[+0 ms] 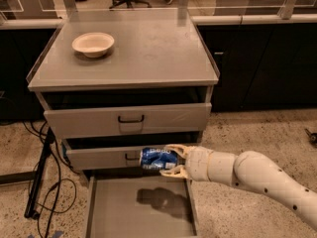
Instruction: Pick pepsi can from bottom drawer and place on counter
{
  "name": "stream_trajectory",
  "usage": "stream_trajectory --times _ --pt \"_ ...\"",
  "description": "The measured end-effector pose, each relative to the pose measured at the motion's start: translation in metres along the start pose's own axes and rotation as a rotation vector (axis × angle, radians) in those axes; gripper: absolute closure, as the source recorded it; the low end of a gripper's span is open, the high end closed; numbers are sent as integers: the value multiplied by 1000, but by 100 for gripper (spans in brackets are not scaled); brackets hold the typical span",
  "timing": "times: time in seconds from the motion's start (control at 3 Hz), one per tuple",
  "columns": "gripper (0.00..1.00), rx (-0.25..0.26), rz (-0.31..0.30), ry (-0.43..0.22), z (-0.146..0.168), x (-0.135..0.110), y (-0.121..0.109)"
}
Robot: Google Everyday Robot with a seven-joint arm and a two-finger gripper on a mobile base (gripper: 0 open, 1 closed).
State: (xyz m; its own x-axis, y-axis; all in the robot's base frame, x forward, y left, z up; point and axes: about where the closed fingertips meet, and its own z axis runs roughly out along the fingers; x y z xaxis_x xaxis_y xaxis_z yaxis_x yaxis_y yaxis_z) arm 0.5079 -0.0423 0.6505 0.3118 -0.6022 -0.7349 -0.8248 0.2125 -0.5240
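Observation:
The pepsi can (156, 158) is blue with white markings and lies sideways in my gripper (168, 159), whose two pale fingers are shut on its right end. I hold it in the air in front of the middle drawer, above the open bottom drawer (139, 209), where its shadow falls on the flat grey floor. My white arm reaches in from the lower right. The counter (148, 48) is the grey flat top of the cabinet, well above the can.
A cream bowl (93, 44) sits on the counter's back left. Two upper drawers with black handles (131, 119) are slightly ajar. Black cables and a stand leg (42, 175) lie on the speckled floor at the left. Dark cabinets stand behind.

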Motion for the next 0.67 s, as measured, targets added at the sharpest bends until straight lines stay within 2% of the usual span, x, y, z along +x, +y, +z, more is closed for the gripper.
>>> stream_trajectory --times 0.33,0.67 --pt "100 -3 -71 24 -4 -33 -42" --pt "100 7 -156 52 -19 -86 -106"
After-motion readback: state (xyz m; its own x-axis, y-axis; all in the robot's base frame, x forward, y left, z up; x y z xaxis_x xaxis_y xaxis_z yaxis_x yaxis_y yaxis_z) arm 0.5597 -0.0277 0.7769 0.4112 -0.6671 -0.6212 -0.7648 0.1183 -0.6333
